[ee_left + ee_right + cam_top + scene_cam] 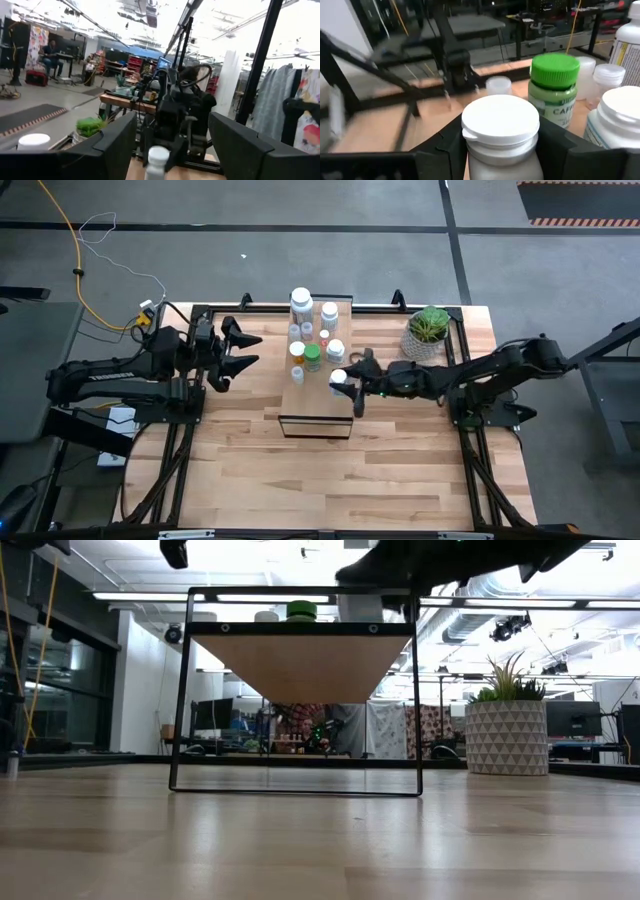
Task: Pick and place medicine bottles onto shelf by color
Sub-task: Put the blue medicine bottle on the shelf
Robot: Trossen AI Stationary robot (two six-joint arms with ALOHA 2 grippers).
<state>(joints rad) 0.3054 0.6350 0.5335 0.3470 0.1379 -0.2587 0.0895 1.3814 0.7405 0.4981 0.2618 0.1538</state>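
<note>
White-capped bottle (501, 131) clamped in the right gripper (349, 383), right at the pale-wood shelf's (318, 416) edge.

Smooth plank top on a thin black frame; about nine round bottles crowd its far end, one with a ribbed green cap (554, 68). The low view hides most of them. The left gripper (243, 347) hangs off the shelf's left side, fingers apart.

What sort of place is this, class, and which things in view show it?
Probably a robotics lab or workshop: exposed ceiling ducts, desks with monitors behind, and two robot arms working at a wood table with a shelf.
</note>
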